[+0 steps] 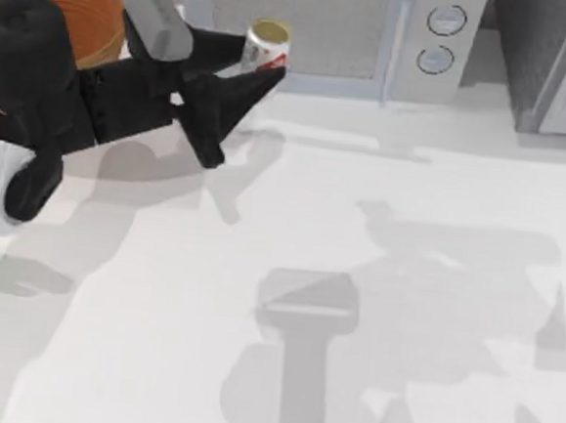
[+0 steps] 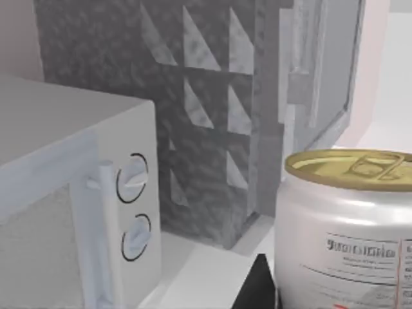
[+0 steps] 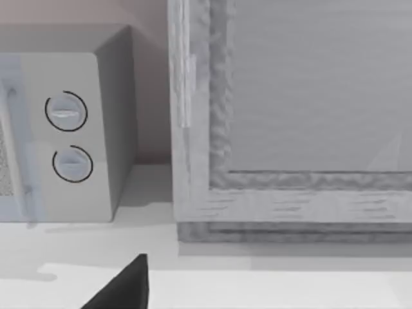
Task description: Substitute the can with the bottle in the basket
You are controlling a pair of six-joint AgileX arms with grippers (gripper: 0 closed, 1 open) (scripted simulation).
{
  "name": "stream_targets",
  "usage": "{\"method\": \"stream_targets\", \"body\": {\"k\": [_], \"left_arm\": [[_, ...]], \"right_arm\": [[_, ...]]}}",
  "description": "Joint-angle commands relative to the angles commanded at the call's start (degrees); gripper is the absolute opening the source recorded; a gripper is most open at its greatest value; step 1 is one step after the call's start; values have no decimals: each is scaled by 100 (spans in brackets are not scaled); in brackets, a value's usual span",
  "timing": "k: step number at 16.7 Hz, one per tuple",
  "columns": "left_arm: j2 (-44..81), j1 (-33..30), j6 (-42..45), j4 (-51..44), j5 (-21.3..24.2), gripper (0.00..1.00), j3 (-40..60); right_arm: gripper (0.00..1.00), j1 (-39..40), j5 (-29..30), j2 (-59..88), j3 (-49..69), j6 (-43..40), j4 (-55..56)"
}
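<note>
Gripping can (image 1: 268, 45), left tool (image 1: 255, 67) clamped, above white table (image 1: 364, 179) before microwave (image 1: 376, 28)

Left arm (image 1: 86, 98): matte black housing built from smooth, rounded segments, with one rounded grey cylindrical section (image 1: 153, 13) set near its upper end. The left gripper (image 1: 243, 91) is finished in the same matte black, and its two fingers are shaped as long wedges tapering to sharp points. A small orange-brown spot is seen on the black body at the far left edge. Right arm: a single black pointed fingertip (image 3: 125, 286) is recorded in the right wrist view.
</note>
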Motion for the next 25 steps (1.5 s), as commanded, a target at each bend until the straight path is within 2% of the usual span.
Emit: {"method": "stream_targets", "body": {"k": [6, 10, 14, 20, 25], "left_arm": [[2543, -443, -1, 1401, 1207, 0, 1217], [3739, -652, -12, 2025, 1770, 0, 1762], [4359, -759, -22, 2333, 2061, 0, 2031], [4416, -769, -23, 2360, 2088, 0, 2054], [4416, -769, -23, 2360, 2088, 38, 2054]], "right_arm": [[100, 0, 0, 0, 0, 0, 0], [100, 0, 0, 0, 0, 0, 0], [100, 0, 0, 0, 0, 0, 0], [100, 0, 0, 0, 0, 0, 0], [100, 0, 0, 0, 0, 0, 0]]}}
